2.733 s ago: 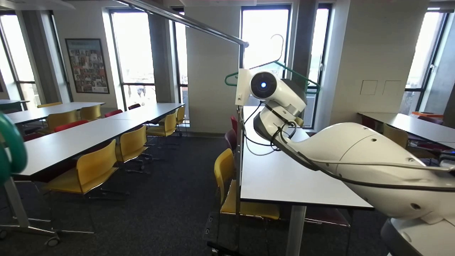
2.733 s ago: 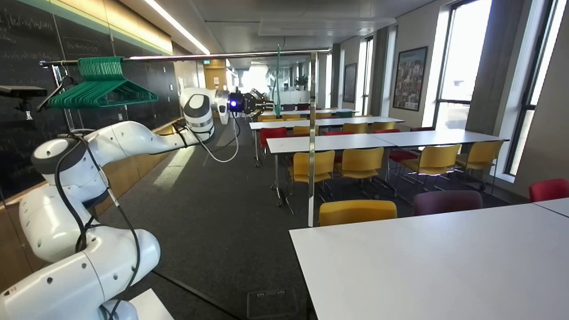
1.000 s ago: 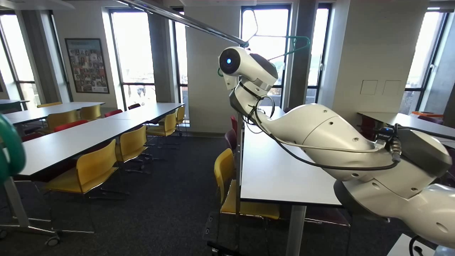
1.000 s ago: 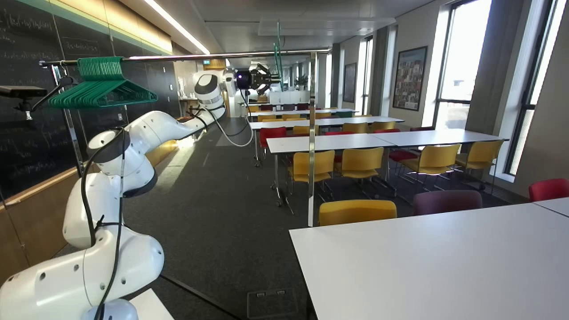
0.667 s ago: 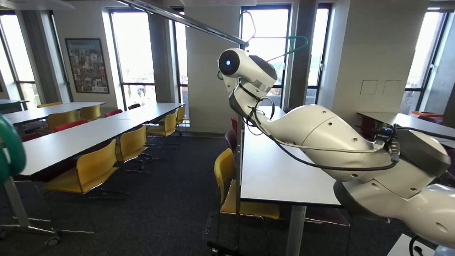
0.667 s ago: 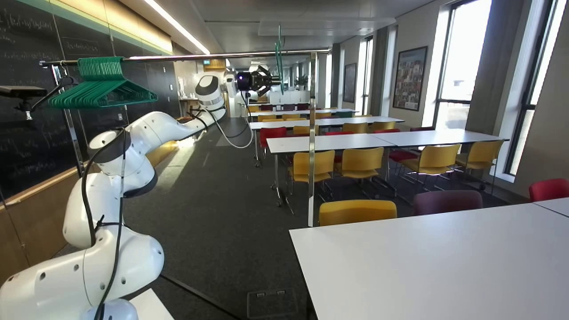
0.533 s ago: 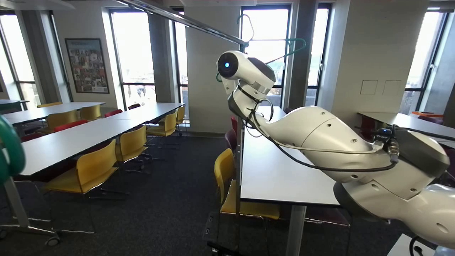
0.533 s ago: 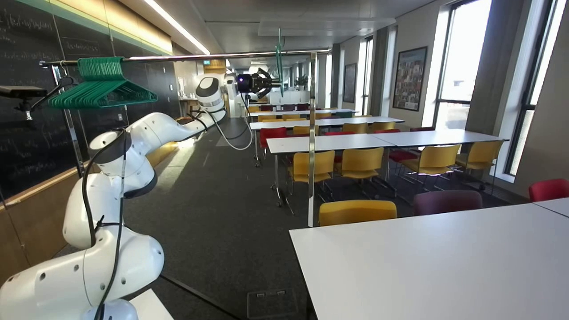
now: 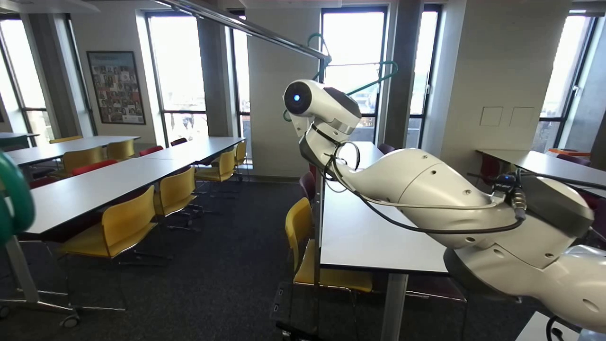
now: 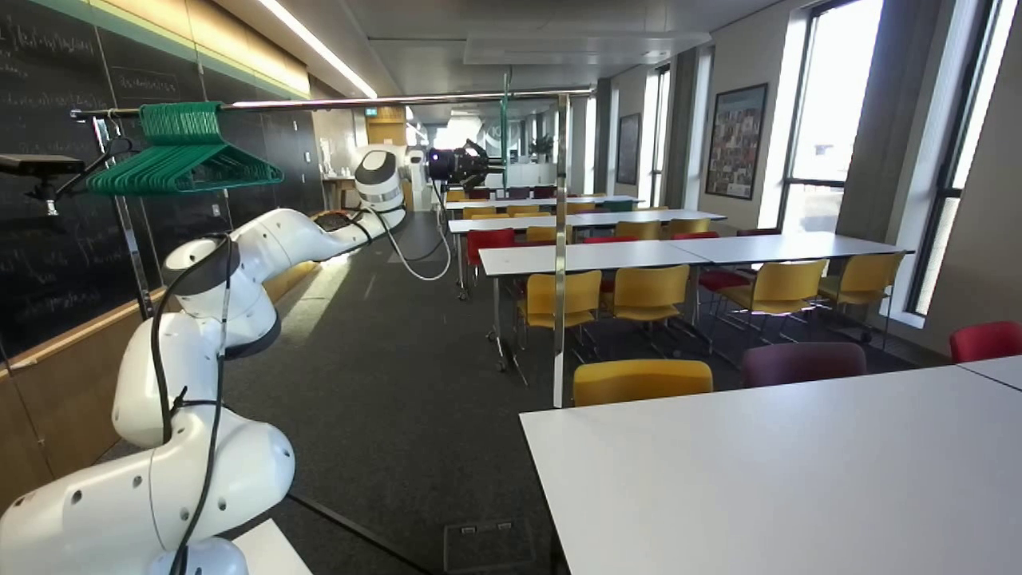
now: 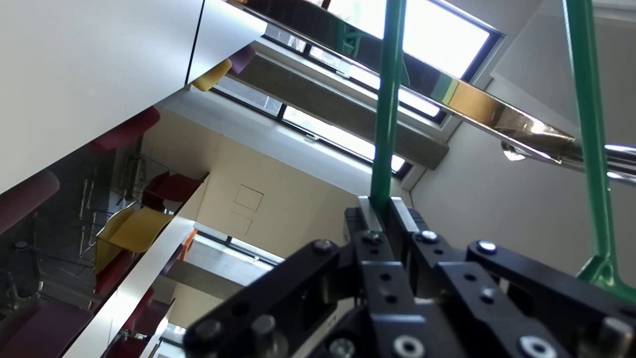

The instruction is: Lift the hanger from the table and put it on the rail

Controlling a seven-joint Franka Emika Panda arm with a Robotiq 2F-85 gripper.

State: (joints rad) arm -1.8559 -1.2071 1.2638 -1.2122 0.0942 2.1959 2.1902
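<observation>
My hand [image 11: 386,214] is closed narrow, pinching 1 green bar of the hanger [image 11: 389,99] at the rail [image 10: 359,101], near the end away from the row of other green hangers [image 10: 180,132]. I point along the rail from below it; the hanger stands straight ahead, its long axis running across the rail, tilted. The hook [image 10: 506,82] rises above the rail, though I can't tell whether it loops over or only passes beside. Lowering, my likely next move, turns on that. Beyond the rail, chalk writing [image 10: 48,38] on the blackboard [image 10: 40,128] and print on the framed poster [image 9: 117,90] are too faint to read; I make out no brand.
</observation>
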